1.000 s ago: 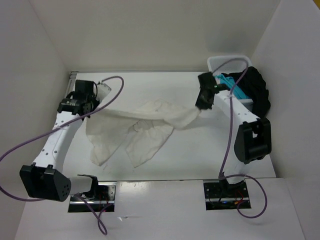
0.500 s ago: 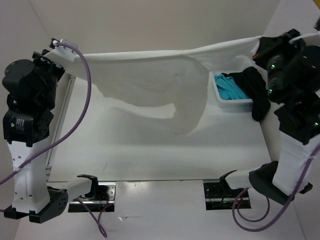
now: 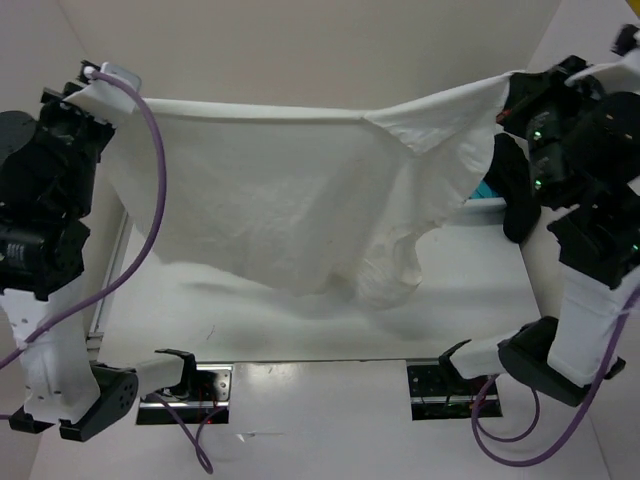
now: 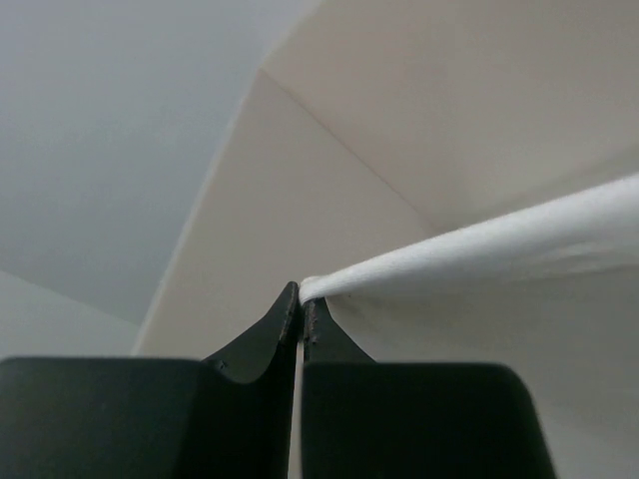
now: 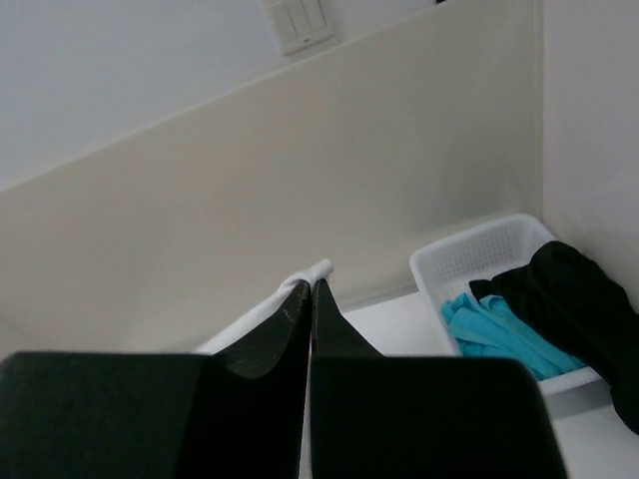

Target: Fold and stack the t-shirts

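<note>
Right wrist view: a white lattice basket (image 5: 469,257) stands on the table near the far right corner, close to the wall. Inside it the turquoise t-shirt (image 5: 494,334) lies crumpled on the left, and the black t-shirt (image 5: 574,299) is bunched on the right, spilling over the basket's rim

From the top external view, the cream-white t-shirt (image 3: 290,210) hangs in the air above the table (image 3: 480,290), spread wide like a sheet between the two raised arms. Its cloth is pale, soft and lightly creased. The upper edge is pulled nearly straight; the lower part sags in loose folds, lowest right of centre. A triangular flap is folded near the upper right. It hides most of the basket, leaving a sliver of turquoise and a hanging lobe of black

The shirt's long axis runs left to right across the workspace, from the left gripper (image 3: 95,85) to the right gripper (image 3: 510,95), with the body hanging downward

Each wrist view shows the fingers pressed together, pinching a corner of the cream-white cloth at their tips: left gripper (image 4: 302,299), right gripper (image 5: 310,289)
</note>
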